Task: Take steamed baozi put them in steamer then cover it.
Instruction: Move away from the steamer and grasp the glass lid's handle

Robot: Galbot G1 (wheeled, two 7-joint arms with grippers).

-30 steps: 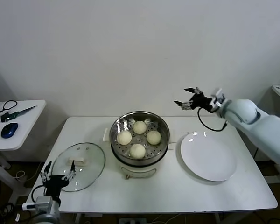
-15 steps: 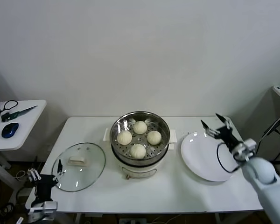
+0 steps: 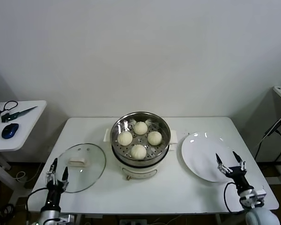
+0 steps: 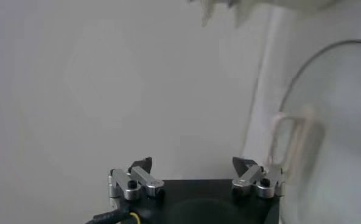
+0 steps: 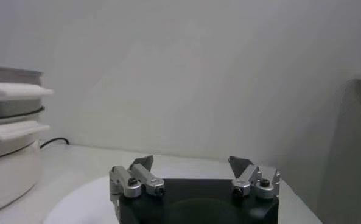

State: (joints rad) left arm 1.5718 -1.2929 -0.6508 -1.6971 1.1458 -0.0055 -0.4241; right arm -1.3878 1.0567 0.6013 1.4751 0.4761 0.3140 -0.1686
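Four cream-white baozi (image 3: 139, 137) lie in the shiny steel steamer (image 3: 140, 118) on its cream pot base at the table's middle. The glass cover (image 3: 79, 167) with its white handle (image 3: 77, 162) lies flat on the table, left of the steamer. My left gripper (image 3: 58, 168) is open and empty at the table's front left edge, just beside the cover's rim; the cover shows in the left wrist view (image 4: 326, 158). My right gripper (image 3: 229, 160) is open and empty over the front right edge of the white plate (image 3: 203, 154). The steamer shows in the right wrist view (image 5: 10, 122).
A side table (image 3: 18, 123) at the far left carries a blue mouse (image 3: 9, 131) and scissors (image 3: 16, 113). A wall stands behind the table. A cable (image 3: 271, 131) hangs at the right.
My right arm has swung down from high beside the steamer to the table's front right, by the plate. My left gripper has shifted slightly near the cover's front edge. Baozi and cover have not moved.
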